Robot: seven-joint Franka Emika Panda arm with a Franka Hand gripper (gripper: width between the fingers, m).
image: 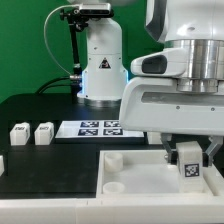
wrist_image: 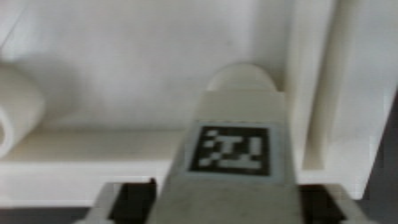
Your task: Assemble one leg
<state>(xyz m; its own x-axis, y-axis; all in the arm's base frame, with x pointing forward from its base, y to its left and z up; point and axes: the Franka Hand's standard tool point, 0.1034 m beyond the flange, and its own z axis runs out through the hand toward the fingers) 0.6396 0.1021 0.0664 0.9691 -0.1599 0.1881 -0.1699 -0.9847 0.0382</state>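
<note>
My gripper [image: 187, 158] is shut on a leg [image: 188, 168], a small white block with a black-and-white marker on its face. I hold it at the near right corner of the large white square tray-like piece [image: 130, 172]. In the wrist view the leg [wrist_image: 237, 140] stands between my two fingers, its rounded tip pointing at the tray's inner wall [wrist_image: 329, 90]. A round socket [wrist_image: 15, 115] shows at the picture's edge. Two more legs [image: 19, 132] [image: 43, 132] lie on the black table at the exterior view's left.
The marker board [image: 98, 128] lies flat behind the tray. The arm's white base [image: 100, 60] stands at the back. A round socket [image: 114, 185] shows in the tray's near left corner. Another white part sits at the exterior view's far left edge.
</note>
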